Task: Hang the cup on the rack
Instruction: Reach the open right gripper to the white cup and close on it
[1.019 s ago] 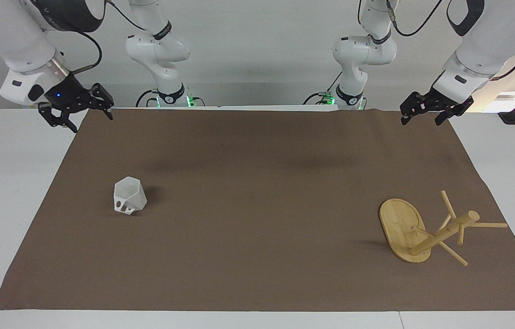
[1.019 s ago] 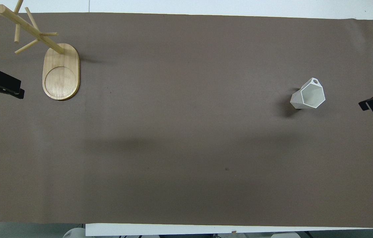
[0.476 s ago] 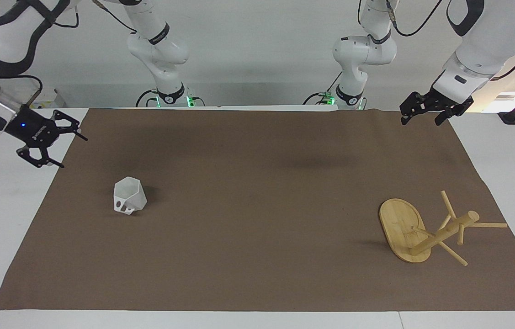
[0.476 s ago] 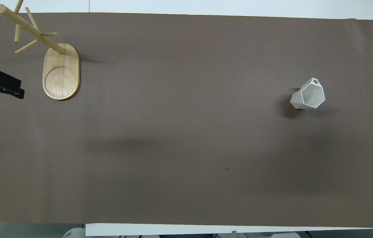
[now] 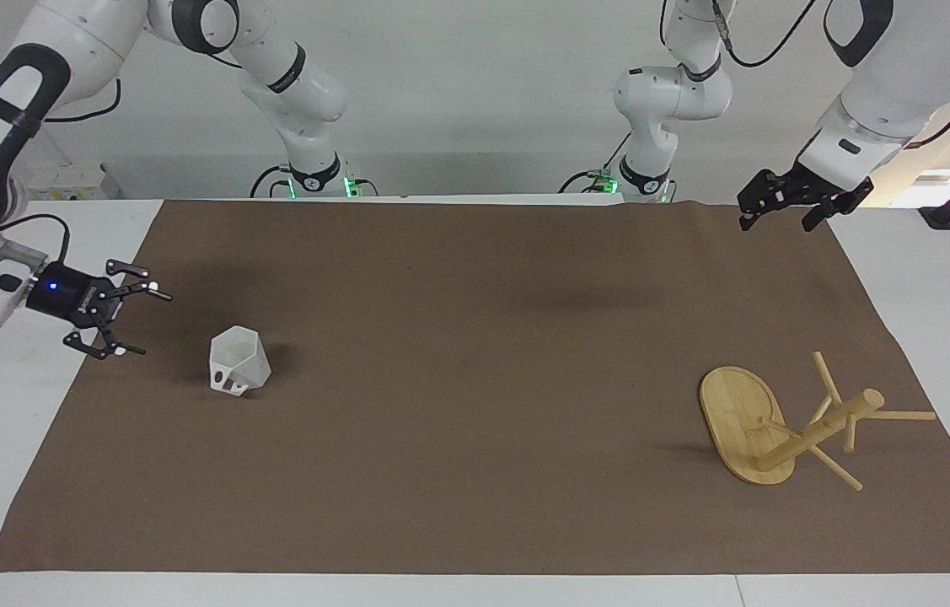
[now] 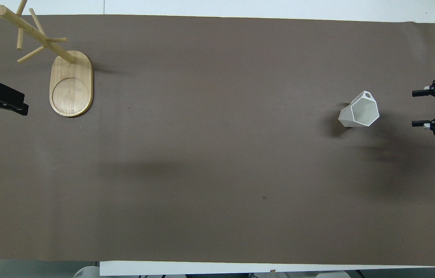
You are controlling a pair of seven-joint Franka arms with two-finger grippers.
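The cup (image 5: pixel 238 369) (image 6: pixel 360 111) is a small white faceted mug that stands upright on the brown mat, toward the right arm's end of the table. Its blocky handle points away from the robots. My right gripper (image 5: pixel 144 322) (image 6: pixel 415 108) is open and empty. It hangs well above the mat's edge beside the cup, fingers pointing at it, a clear gap apart. The rack (image 5: pixel 786 421) (image 6: pixel 68 77) is a bamboo mug tree that stands on its oval base toward the left arm's end. My left gripper (image 5: pixel 775 224) is open and waits over the mat's corner near its base.
The brown mat (image 5: pixel 475 472) (image 6: pixel 217 173) covers most of the white table and holds only the cup and the rack. The rack's thin pegs (image 5: pixel 904 415) stick out toward the left arm's end of the table.
My right gripper has come down from the mat's corner near the robots. It is now above the cup's height to its side, tilted about halfway to level with open fingers toward it. The left arm, cup and rack have not moved.
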